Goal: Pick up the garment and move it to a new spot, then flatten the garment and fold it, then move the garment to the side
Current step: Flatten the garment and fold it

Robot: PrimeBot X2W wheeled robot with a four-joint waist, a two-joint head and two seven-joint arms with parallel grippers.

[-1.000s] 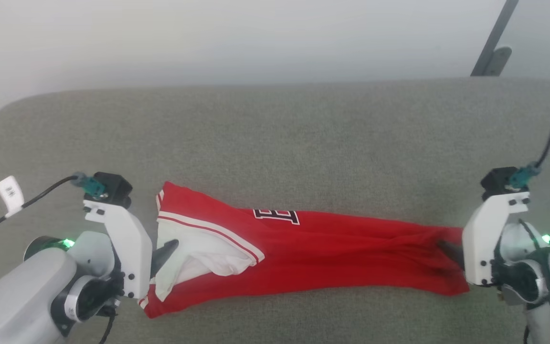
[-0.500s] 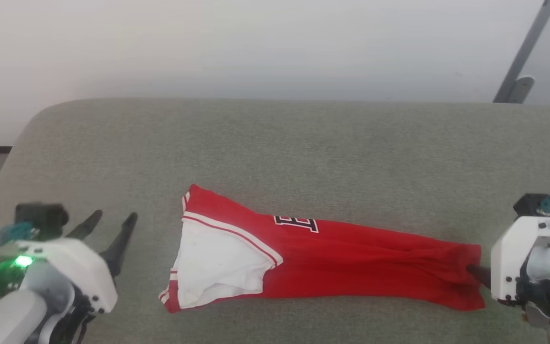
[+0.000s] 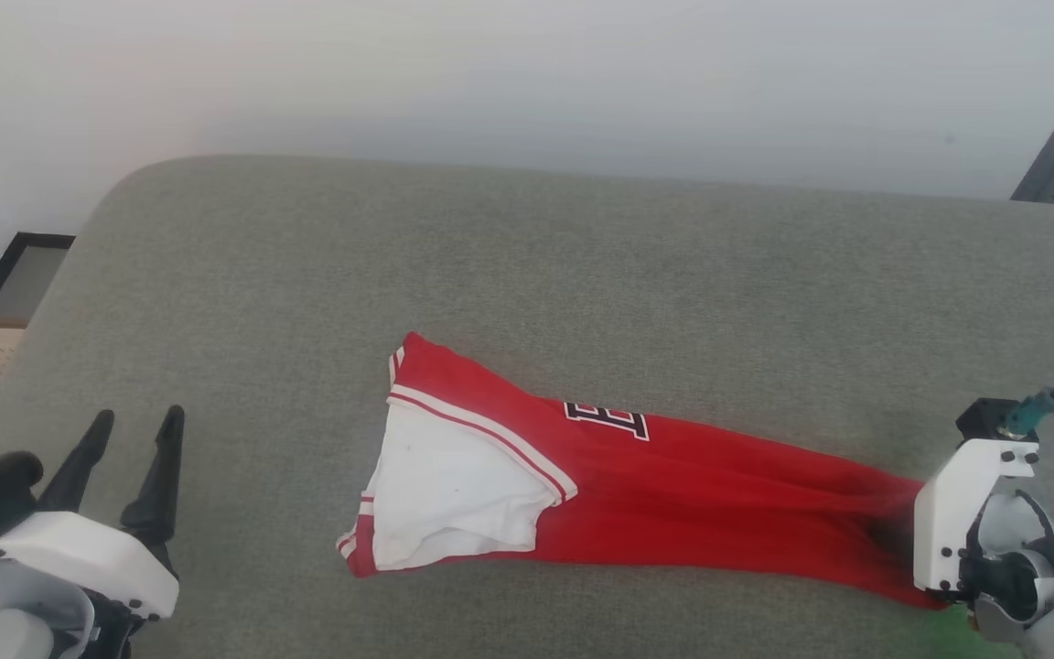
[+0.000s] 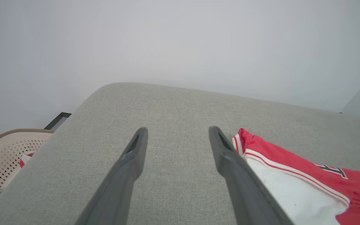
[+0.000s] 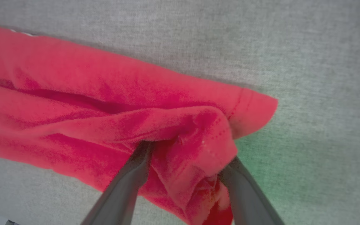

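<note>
Currently we log the left gripper point(image 4: 177, 130) with both dark fingers point(image 4: 127, 178) spread wide. Nothing sits between them except the grey upholstered surface point(image 4: 170, 100) below. Off the outer side of its right-hand finger, apart from it, lies the sleeve end of the garment point(image 4: 355, 184). That end shows a white sleeve point(image 4: 292, 190) edged with red-and-white stripe trim. Beyond the other finger, past the surface's rounded edge, stands a beige perforated basket point(image 4: 8, 156) with a scrap of red-and-white cloth inside.

Right gripper point(image 5: 187, 153): fingers likewise spread, not pinching. A bunched fold of the garment's red hem lies between them and drapes over both tips, so the tips touch cloth. We cannot tell how far they reach under it. From the tips outward the red fabric runs off in long creases across the grey surface. A green glow point(image 5: 261, 156) tints the surface just outside one finger.

In the head view the garment lies stretched in a narrow band, hem end at the right gripper's fingers and sleeve end well apart from the left fingertips. Dark block letters point(image 3: 607, 421) with white outlines show on the upper fold. A pale wall point(image 3: 527, 73) rises beyond the far edge.
</note>
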